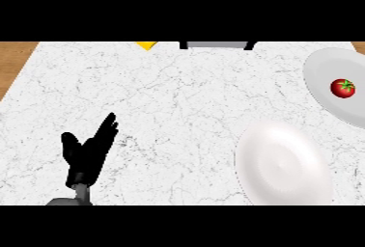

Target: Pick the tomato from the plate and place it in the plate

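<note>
Nearest the camera: left hand (87, 155), black, on a grey forearm coming up from the lower-left edge. Fingers straight and pointing up toward the far right, thumb splayed off to the left. It holds nothing and touches neither plate nor tomato; whether it touches the countertop I can't tell. Resting pose.

Small round red tomato with green stem (343, 88) sits on the grey-white round plate (322, 67) at the far right. That plate is cut off by the right edge of the view. Tomato lies near the plate's middle.

Second glossy white round plate (285, 166) sits near right, nearer the camera than the tomato's plate, with nothing on it. Its lower rim runs to the bottom of the view. The two plates look close, rims near each other or just apart; can't tell if they touch.

White marble-patterned countertop (178, 96) spans most of the view. Wide bare stretch between left hand and both plates, and across the whole middle and far left. Brown wooden surface (13, 58) shows past the counter's left edge and in the far right corner.

At the far edge: yellow triangular object (147, 45), partly cut off, and a grey block with dark ends (215, 45) just right of it. Can't identify either.

No readable writing, brands or labels anywhere.

Right hand doesn't show.
</note>
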